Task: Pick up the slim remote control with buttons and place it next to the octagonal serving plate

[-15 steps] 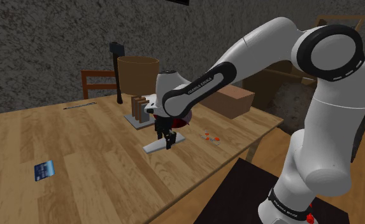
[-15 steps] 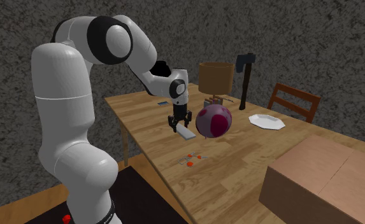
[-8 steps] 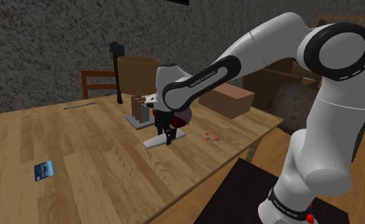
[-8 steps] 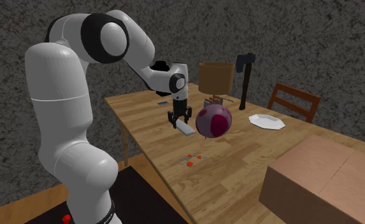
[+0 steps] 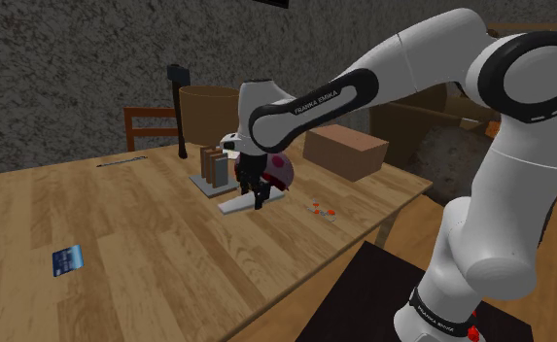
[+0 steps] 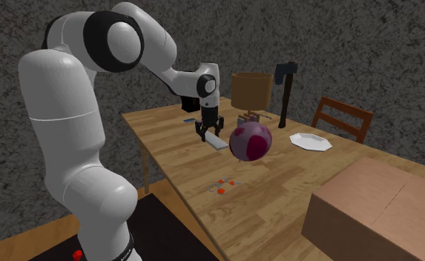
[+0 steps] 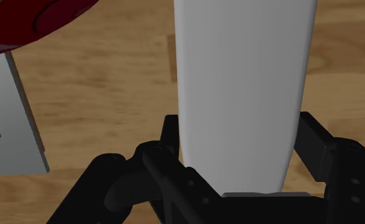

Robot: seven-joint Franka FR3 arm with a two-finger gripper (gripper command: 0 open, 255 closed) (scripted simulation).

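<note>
My gripper (image 5: 256, 194) clasped the pale remote (image 5: 237, 206) near one end. I judged a firm, level carry around the ball (image 6: 248, 141) toward the plate (image 6: 310, 141) wisest.

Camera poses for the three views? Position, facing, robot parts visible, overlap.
Shoulder view: beside the stand, looking down across the table; arm and gripper show.
Second exterior view: by the cardboard box, facing the arm and the plate; whole arm shows.
Wrist view: on the hand, looking along the fingers at the clasped remote.
Shared: both exterior views show the maroon ball.
</note>
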